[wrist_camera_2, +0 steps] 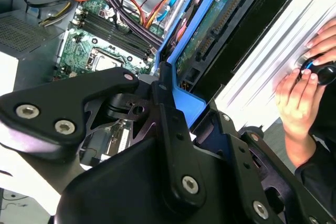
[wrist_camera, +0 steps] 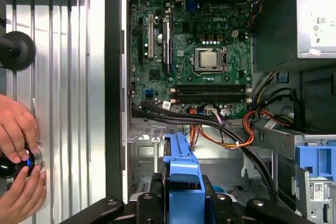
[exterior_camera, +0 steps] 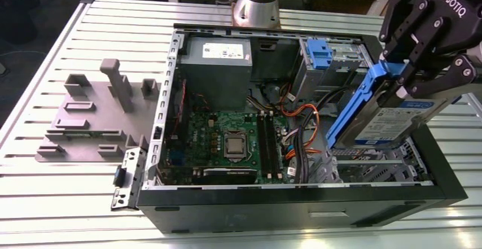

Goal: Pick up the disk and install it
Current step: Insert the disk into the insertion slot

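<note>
Disk [exterior_camera: 382, 122]: silver drive in a blue frame [exterior_camera: 360, 103], white-and-blue label facing out in the exterior view.
Where: held in the air, steeply tilted on edge, above the case [exterior_camera: 301, 201] at the corner on the exterior view's right, over the metal cage [exterior_camera: 376, 160]; not yet seated in anything.
Gripper [exterior_camera: 421, 82]: clamped on the disk's upper end, fingers pressed against the frame; in the second wrist view one finger [wrist_camera_2: 170, 124] lies along the blue rail.
Handling: probably stiff and dense for its size, so it should not flex. The metal faces look smooth and could slip, and a knock would likely harm it.
Fragile side: the second wrist view shows a bare green circuit board [wrist_camera_2: 220, 22] and a connector on its underside, best left untouched.
Where to hold: the frame's long side rails look like the safest grip.
Room inside: tight. The motherboard [exterior_camera: 226, 142] fills the floor of the case and cables [exterior_camera: 297, 119] run close beside the cage.
Surface: slatted metal table [exterior_camera: 60, 204], with a grey fixture [exterior_camera: 90, 119] close beside the case on the exterior view's left.
Bystander: a person's hands [wrist_camera: 18, 129] rest on a black knob on the table beside the case.
</note>
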`<state>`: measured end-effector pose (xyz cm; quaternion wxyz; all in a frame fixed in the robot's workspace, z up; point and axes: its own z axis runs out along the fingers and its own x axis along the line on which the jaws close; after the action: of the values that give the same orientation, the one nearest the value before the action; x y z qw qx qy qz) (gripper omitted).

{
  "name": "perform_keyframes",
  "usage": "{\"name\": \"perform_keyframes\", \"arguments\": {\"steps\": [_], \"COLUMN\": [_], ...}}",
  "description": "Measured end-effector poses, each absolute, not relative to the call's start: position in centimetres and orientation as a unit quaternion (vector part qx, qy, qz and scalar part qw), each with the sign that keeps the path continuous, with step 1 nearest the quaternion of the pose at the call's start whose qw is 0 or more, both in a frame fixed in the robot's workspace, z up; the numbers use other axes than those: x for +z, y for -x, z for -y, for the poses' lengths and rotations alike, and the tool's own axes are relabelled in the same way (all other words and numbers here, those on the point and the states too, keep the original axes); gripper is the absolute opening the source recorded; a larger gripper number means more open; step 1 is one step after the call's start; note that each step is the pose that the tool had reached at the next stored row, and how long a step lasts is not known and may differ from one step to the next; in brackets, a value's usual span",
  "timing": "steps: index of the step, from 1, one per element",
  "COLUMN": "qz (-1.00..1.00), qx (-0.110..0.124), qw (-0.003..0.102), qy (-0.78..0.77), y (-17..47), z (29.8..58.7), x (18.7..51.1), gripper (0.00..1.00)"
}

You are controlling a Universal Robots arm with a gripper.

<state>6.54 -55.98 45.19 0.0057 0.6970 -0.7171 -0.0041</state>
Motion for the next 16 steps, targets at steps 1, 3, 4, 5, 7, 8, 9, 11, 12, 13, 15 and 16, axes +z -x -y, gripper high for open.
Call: {"name": "perform_keyframes", "arguments": {"steps": [1, 3, 4, 5, 7, 8, 9, 11, 12, 13, 15, 16], "qz": [0.717, 0.717, 0.717, 0.717, 0.717, 0.717, 0.717, 0.717, 0.717, 0.717, 0.717, 0.717], "qx": [-0.004, -0.004, -0.004, -0.004, -0.004, -0.004, -0.004, -0.004, -0.004, -0.004, -0.004, -0.004], "qw": [0.006, 0.006, 0.006, 0.006, 0.006, 0.006, 0.006, 0.006, 0.006, 0.006, 0.006, 0.006], "qy": [-0.697, -0.697, -0.697, -0.697, -0.697, -0.697, -0.697, -0.697, -0.697, -0.697, -0.697, -0.697], "y": [-6.6, -6.7, -6.9, -7.0, -7.2, -7.3, -7.4, -7.5, -7.6, -7.6, -7.6, -7.7], "z": [56.0, 56.1, 56.1, 56.1, 56.1, 56.1, 56.1, 56.1, 56.1, 56.1, 56.1, 56.2], "x": [45.2, 45.1, 45.1, 45.1, 45.0, 45.0, 45.0, 44.9, 44.9, 44.8, 44.8, 44.7], "gripper": [0.36, 0.36, 0.36, 0.36, 0.36, 0.36, 0.36, 0.36, 0.36, 0.36, 0.36, 0.36]}}
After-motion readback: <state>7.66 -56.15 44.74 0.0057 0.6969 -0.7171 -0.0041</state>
